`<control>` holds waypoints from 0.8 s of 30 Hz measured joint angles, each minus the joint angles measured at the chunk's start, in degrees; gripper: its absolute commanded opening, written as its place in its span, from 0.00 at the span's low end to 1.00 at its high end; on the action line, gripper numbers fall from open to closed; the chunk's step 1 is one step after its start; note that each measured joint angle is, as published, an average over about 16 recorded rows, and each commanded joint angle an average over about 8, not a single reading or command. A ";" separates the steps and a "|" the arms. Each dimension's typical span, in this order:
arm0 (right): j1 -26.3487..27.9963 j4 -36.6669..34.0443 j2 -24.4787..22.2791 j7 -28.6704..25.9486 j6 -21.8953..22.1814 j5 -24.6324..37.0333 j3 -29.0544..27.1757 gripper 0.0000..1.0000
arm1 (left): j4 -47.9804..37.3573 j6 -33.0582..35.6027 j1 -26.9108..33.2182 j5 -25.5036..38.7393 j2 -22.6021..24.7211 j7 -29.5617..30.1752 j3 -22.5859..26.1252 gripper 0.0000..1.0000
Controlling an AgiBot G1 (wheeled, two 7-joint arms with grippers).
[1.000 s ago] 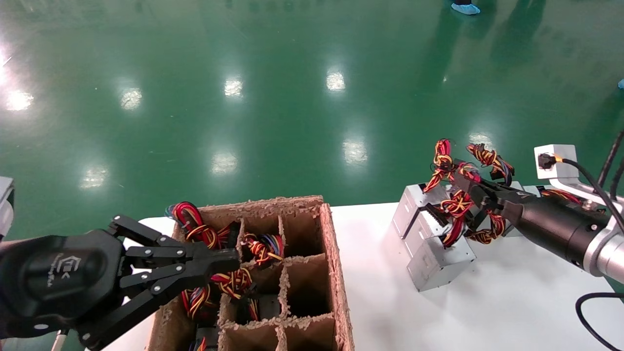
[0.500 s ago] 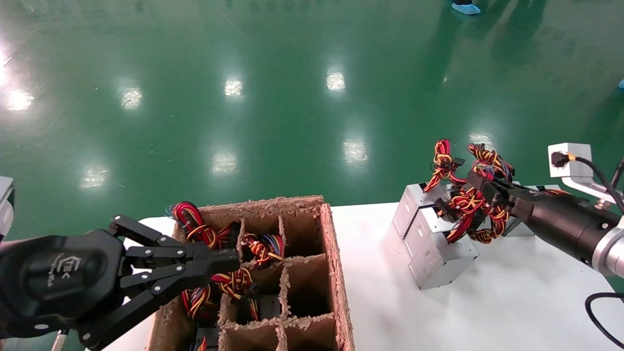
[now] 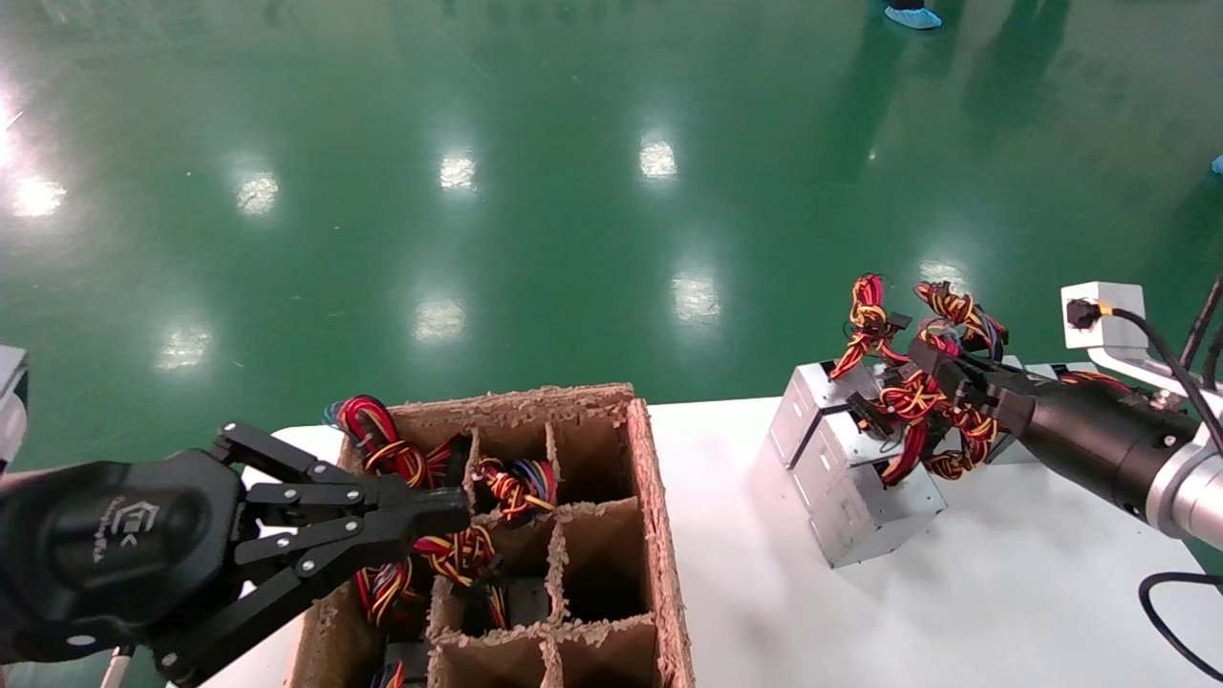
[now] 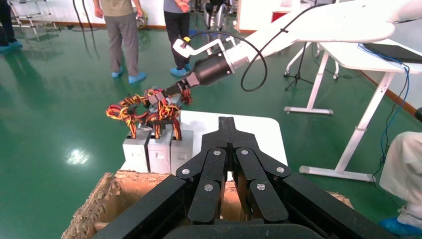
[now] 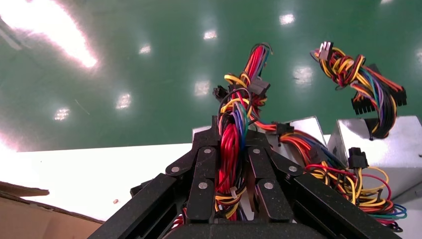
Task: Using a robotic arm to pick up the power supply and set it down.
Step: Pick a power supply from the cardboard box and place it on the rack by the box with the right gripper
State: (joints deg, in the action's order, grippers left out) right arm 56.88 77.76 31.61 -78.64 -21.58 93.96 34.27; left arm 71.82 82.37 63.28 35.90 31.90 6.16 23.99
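Observation:
Three silver-grey boxes stand in a row on the white table (image 3: pixel 955 612). The nearest is the power supply (image 3: pixel 865 511), and its red, yellow and black wire bundle (image 3: pixel 908 420) rises from its top. The robotic arm (image 3: pixel 1099 444) is my right one. Its gripper (image 3: pixel 934 371) is shut on that bundle, and the red wires run between the fingers (image 5: pixel 206 149) in the right wrist view. The left wrist view shows the same gripper (image 4: pixel 171 92) above the boxes (image 4: pixel 160 152). My left gripper (image 3: pixel 449 511) is shut and empty over the carton.
A torn cardboard carton (image 3: pixel 659 535) with divider cells sits at the table's left, and several cells hold more wired units (image 3: pixel 411 478). A black cable (image 3: pixel 1161 621) loops at the right edge. Green floor lies beyond the table; people stand far off (image 4: pixel 119 35).
My right gripper drew back to the right with the wire bundle, then eased left again. The nearest box shifted slightly right. The left arm has not moved.

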 measured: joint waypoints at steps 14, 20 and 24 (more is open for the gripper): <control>2.13 0.11 0.47 -0.62 -1.76 2.64 0.67 1.00 | 0.00 0.00 0.00 0.00 0.00 0.00 0.00 0.00; 3.32 0.17 0.43 0.36 -2.13 2.88 0.50 1.00 | 0.00 0.00 0.00 0.00 0.00 0.00 0.00 0.00; 4.76 0.34 0.59 2.49 -2.36 2.11 0.08 1.00 | 0.00 0.00 0.00 0.00 0.00 0.00 0.00 0.00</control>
State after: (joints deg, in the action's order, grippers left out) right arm 61.64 78.10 32.20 -76.14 -23.94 96.07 34.35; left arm 71.82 82.36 63.28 35.90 31.89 6.16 24.00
